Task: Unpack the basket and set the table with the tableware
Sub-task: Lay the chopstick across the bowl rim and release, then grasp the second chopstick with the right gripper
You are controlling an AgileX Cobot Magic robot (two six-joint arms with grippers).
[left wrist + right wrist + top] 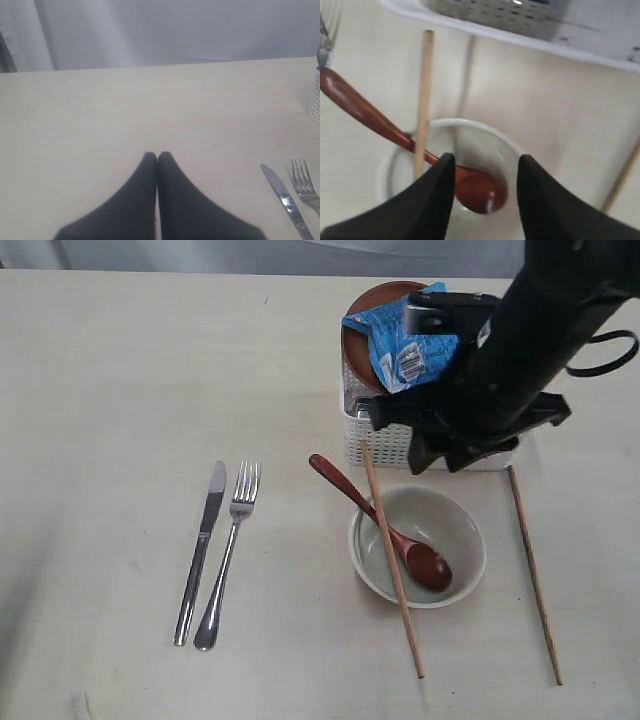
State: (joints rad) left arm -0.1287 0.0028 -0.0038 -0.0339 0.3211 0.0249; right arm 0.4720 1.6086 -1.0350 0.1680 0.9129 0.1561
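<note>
Plainly the weak spot is the chopstick (392,560) that lies slanted across the pale bowl (445,520), one end up near the white basket (385,448) and the other jutting past the near rim. It is propped on the rim and crosses the red-brown spoon (345,485), whose head sits in the bowl with its handle jutting over the rim. The right gripper (486,159) hangs directly above them with its jaws spread and nothing between them. If it descends there, a finger would likely strike the stick or the spoon handle; the stick could roll off, or the spoon could lever out and tip the bowl. The other chopstick (536,580) lies flat nearer the table's right edge, well apart from its mate, and a thin stick flat on the tabletop may slip from the fingers when pinched. The basket stands near the table's far edge, towards the right corner, and holds the brown plate (385,292) on edge with a blue snack packet (400,345) against it. Pulling the plate could drag the packet out or shift the light basket, which the arm already crowds. The left gripper (158,156) is clenched on nothing over bare table, near the knife (199,550) and fork (225,560) lying side by side; a careless sweep would disturb them.
</note>
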